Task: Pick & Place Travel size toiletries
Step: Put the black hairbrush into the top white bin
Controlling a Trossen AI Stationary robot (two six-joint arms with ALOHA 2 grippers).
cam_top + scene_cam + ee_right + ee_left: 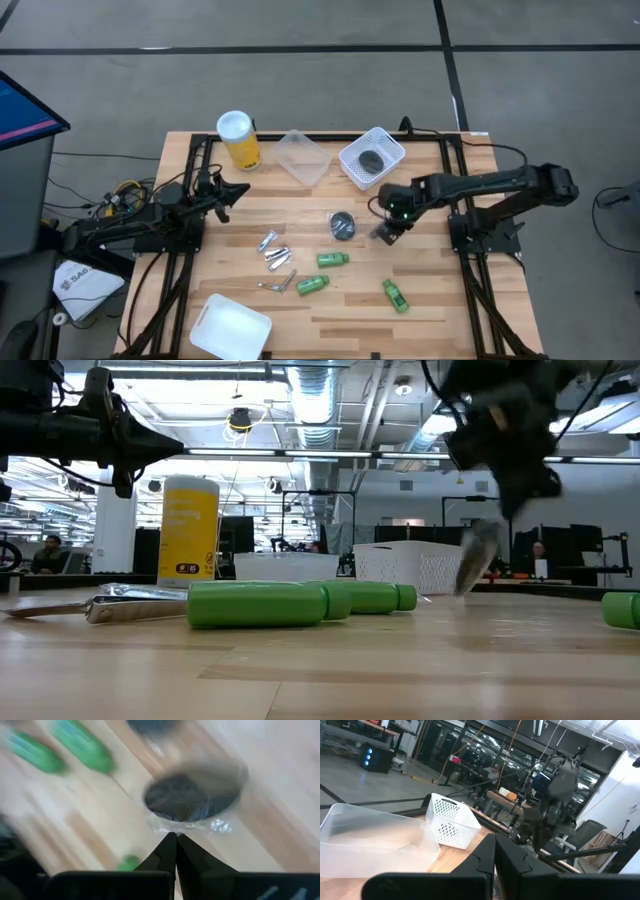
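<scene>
My right claw point(176, 836), fingers pinched together, grips the crinkly clear wrap of a dark round flat piece point(192, 795); it seems light, slippery, best held by its edge.

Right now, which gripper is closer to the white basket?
The right gripper hangs just in front of the white basket; the left gripper waits across the table.

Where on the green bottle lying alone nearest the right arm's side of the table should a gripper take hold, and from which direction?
Grip the green bottle across the middle of its body, coming straight down from above. It lies flat on the table with bare wood all round, so the fingers can probably straddle its narrow width, set crosswise to its long axis. The right gripper is nearest.
</scene>
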